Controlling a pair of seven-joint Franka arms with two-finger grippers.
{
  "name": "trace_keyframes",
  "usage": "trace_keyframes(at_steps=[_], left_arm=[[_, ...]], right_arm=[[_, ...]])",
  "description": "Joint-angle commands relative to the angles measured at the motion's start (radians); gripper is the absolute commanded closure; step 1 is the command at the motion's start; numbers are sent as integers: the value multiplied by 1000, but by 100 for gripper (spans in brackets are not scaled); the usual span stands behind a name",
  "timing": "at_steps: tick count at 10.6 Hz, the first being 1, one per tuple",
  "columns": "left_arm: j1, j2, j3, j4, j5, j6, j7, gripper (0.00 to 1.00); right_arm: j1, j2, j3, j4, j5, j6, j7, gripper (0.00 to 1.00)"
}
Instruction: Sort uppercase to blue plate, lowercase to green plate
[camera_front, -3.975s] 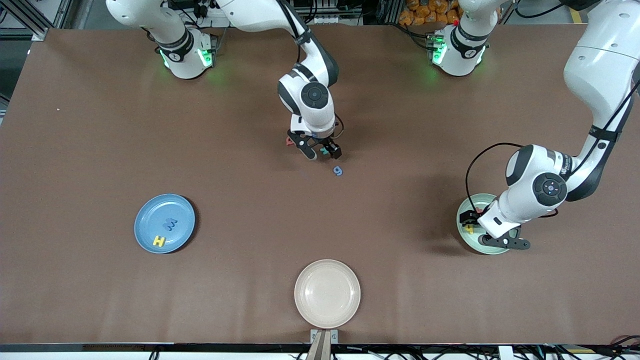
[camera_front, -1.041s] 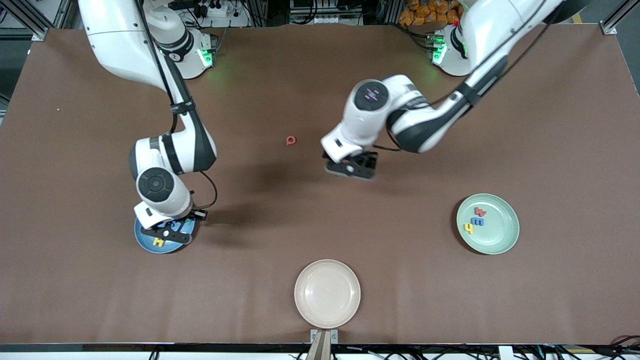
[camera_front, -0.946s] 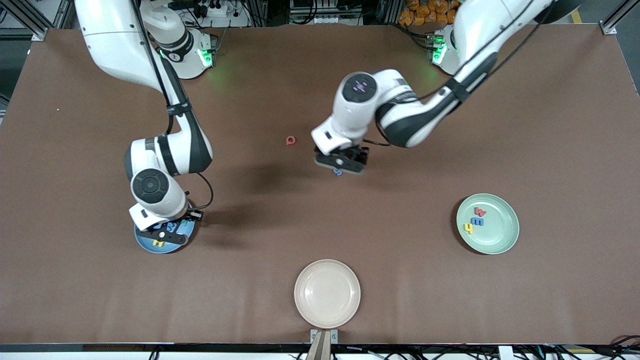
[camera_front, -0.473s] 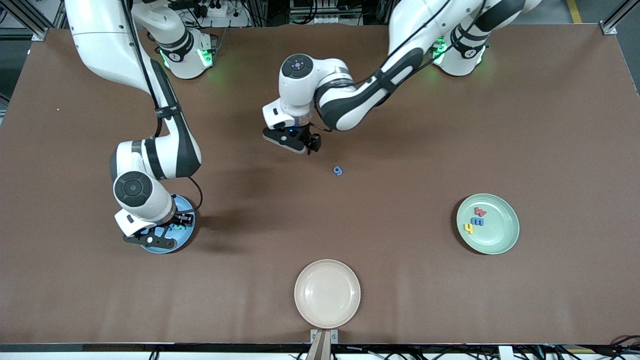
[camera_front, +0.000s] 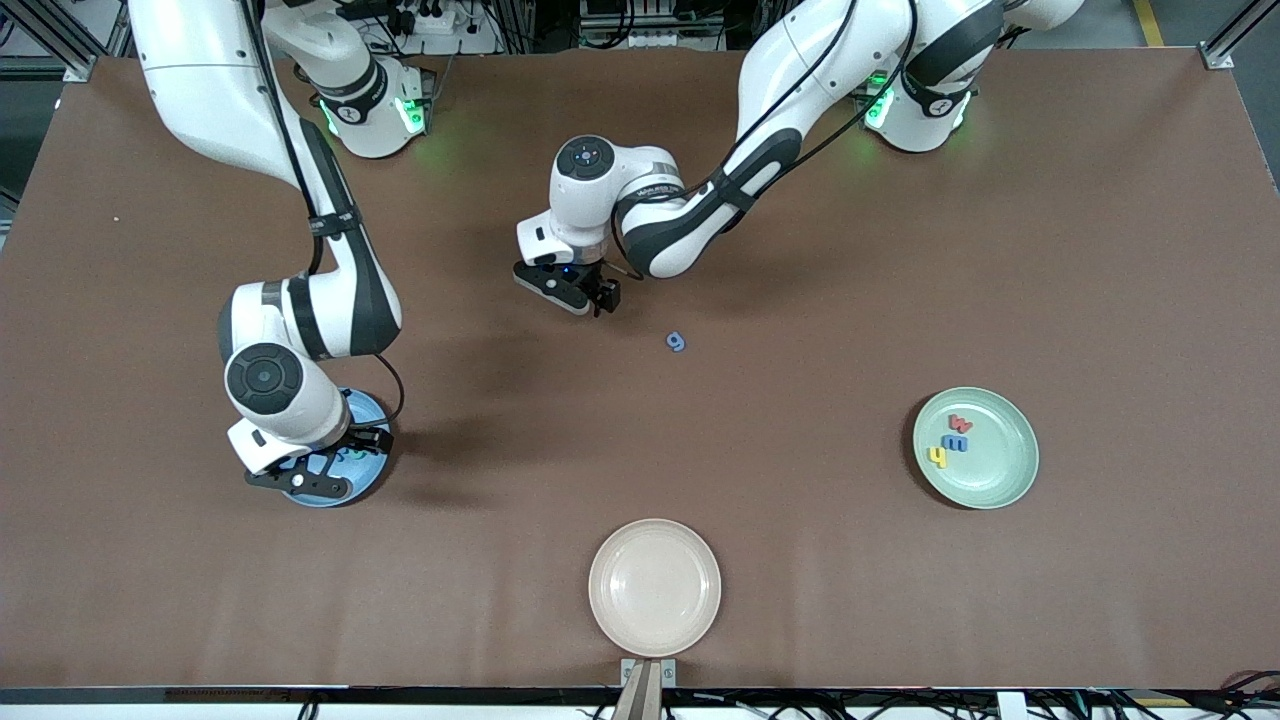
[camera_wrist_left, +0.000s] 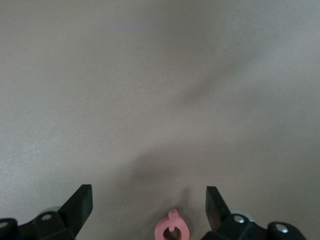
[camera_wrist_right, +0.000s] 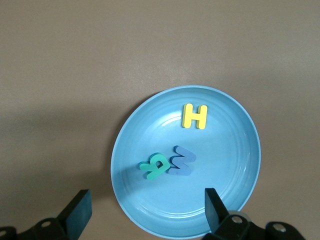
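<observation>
Jaws wide on both: right gripper (camera_wrist_right: 145, 212) hangs over the light-blue plastic plate (camera_wrist_right: 235, 165) lower left holding R (camera_wrist_right: 154, 167), M, H, while left gripper (camera_wrist_left: 149, 210) brackets the red foam Q (camera_wrist_left: 172, 231) upper centre, so next it needs to drop and pinch.

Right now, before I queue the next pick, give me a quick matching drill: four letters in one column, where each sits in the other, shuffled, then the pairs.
Letters:
1. red Q
2. blue g
3. teal R
4. yellow y

Places:
A. in the green plate
B. in the blue plate, touching the blue M
C. on the bare table, under no pincer
D. on the table between the open fingers of the left pincer

Pairs: 1-D, 2-C, 3-B, 4-A
</observation>
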Motion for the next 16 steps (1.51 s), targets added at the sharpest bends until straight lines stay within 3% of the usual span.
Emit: trace_keyframes(at_steps=[1,3,8,16], left_arm=[[-18,-3,4,21,-70,-31,49,0],[-24,-4,-16,18,-157,-84,96,0],[-87,7,-4,82,-176,-267,187,0],[-154,63,78,167,-173,-264,202,0]], right_arm=[[-26,-9,19,0,-16,-6,-6,0],[-30,-4,19,1,-5,-3,-4,0],[-34,-4,20,1,-5,-3,-6,0],[-34,-4,20,1,-5,-1,-4,0]])
